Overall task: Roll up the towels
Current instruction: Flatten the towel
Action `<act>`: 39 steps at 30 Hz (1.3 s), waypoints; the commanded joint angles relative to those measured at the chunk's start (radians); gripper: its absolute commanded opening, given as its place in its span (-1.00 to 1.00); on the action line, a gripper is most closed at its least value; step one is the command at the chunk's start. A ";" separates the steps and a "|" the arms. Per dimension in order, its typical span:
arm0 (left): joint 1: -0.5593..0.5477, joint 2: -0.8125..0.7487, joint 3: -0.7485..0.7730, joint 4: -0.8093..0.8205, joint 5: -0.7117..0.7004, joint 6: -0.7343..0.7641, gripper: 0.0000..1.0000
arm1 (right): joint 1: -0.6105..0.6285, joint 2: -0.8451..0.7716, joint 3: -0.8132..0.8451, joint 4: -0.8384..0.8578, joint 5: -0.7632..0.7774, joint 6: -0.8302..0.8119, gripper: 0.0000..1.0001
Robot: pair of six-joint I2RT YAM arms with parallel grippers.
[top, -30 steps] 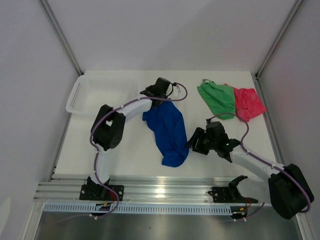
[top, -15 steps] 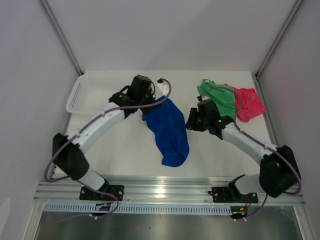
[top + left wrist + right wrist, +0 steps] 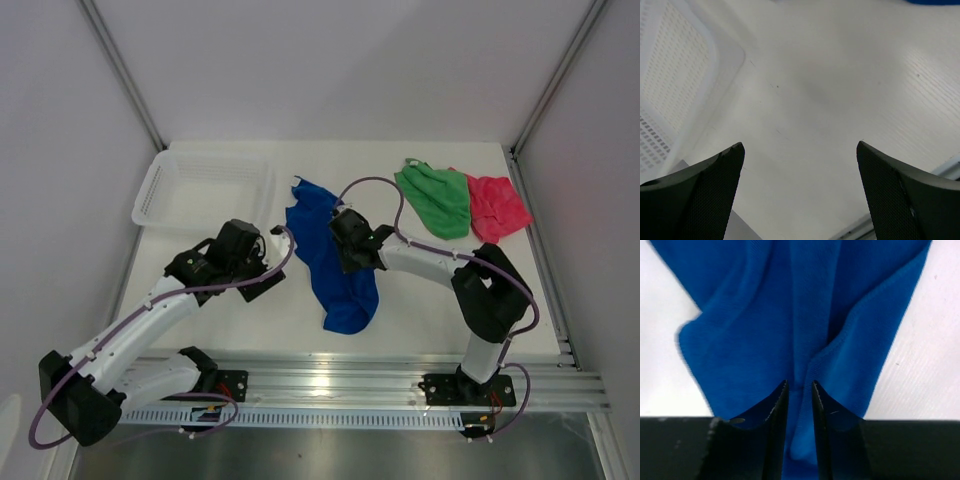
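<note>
Our right tool (image 3: pixel 799 388) holds its two fingers nearly together just above a raised ridge of the blue towel (image 3: pixel 740 315), not yet pinching that fold near the cloth's middle. We judge the coming grip is meant to lift or drag the cloth flat before any rolling, since the towel lies long and crumpled rather than squared. Our left tool (image 3: pixel 800 150) is spread wide and empty, hovering over bare worktop (image 3: pixel 815 90) near the towel's left edge, likely placed to take a second hold.

The blue towel lies mid-worktop between the arms, running from the far side toward us. The green towel (image 3: pixel 435 198) and pink-red towel (image 3: pixel 497 208) lie bunched and touching at the far right. None is rolled. The basket (image 3: pixel 170 195) sits far left.

Only the right wrist view shows the fold below the fingers, because from above the wrist hides it. The left wrist view adds the basket's mesh corner and a sliver of blue at its top edge. Only the overhead view shows all three towels.
</note>
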 commanded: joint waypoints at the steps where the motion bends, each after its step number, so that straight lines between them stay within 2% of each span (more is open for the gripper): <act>1: -0.002 -0.041 -0.013 0.006 -0.006 -0.046 0.91 | 0.015 0.015 0.035 -0.047 0.078 -0.007 -0.39; 9: -0.002 -0.004 -0.008 0.019 0.014 -0.053 0.90 | 0.045 0.059 0.027 -0.044 0.077 0.012 -0.38; 16: -0.002 0.003 -0.011 0.029 0.031 -0.049 0.89 | 0.107 -0.011 0.086 -0.112 0.216 0.012 -0.38; 21: -0.002 0.008 -0.013 0.033 0.031 -0.047 0.89 | 0.135 -0.024 0.110 -0.124 0.212 -0.013 -0.34; 32: -0.002 -0.006 -0.030 0.042 0.035 -0.042 0.90 | 0.147 0.082 0.093 -0.095 0.163 -0.016 -0.17; 39: -0.002 -0.012 -0.031 0.035 0.055 -0.039 0.90 | 0.147 0.134 0.097 -0.112 0.210 -0.010 -0.22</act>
